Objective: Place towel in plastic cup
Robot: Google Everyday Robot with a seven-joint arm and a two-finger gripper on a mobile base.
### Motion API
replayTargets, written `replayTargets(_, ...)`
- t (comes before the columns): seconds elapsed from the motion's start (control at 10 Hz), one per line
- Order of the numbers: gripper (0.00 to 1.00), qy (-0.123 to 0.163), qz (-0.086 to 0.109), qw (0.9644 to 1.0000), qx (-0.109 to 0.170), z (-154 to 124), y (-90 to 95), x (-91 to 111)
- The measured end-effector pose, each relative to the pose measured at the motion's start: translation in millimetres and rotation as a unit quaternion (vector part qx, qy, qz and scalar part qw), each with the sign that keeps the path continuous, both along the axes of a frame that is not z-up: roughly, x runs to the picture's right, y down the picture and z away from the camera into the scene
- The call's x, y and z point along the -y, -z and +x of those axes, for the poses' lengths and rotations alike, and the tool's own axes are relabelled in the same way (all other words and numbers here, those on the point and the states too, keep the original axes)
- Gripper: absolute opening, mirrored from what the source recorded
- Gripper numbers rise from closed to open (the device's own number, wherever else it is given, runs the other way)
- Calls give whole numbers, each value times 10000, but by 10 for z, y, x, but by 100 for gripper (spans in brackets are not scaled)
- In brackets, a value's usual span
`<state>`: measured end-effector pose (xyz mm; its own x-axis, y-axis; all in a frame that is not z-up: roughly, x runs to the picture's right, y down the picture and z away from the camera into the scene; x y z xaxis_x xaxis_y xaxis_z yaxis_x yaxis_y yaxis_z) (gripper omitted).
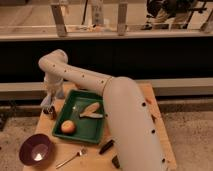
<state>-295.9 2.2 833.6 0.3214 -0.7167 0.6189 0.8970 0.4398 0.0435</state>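
My arm reaches from the lower right up and over to the table's left side, and the gripper point(48, 102) hangs down just off the left rim of the green tray point(64, 111). A pale bluish-white bit point(46, 101) at its tip may be the towel. Right below it stands a small dark object point(51, 113) on the table, possibly the plastic cup; I cannot tell for sure. Whether the towel is held does not show.
The green tray holds an orange fruit point(68, 127) and a tan elongated item point(90, 109). A purple bowl point(36, 149) sits at the front left, a metal utensil point(71, 157) beside it, and dark small objects point(106, 146) lie by my arm. The table's left edge is close to the gripper.
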Motion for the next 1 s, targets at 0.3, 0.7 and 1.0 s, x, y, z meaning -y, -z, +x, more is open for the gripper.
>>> replayTargets(0.3,5,-72,49,9999,-122,0,-92,151)
replayTargets(0.7,5,-78,122,9998,-117,-124,-274,300)
replayTargets(1.0,5,-140,213,9996,-85,-213,-400,445)
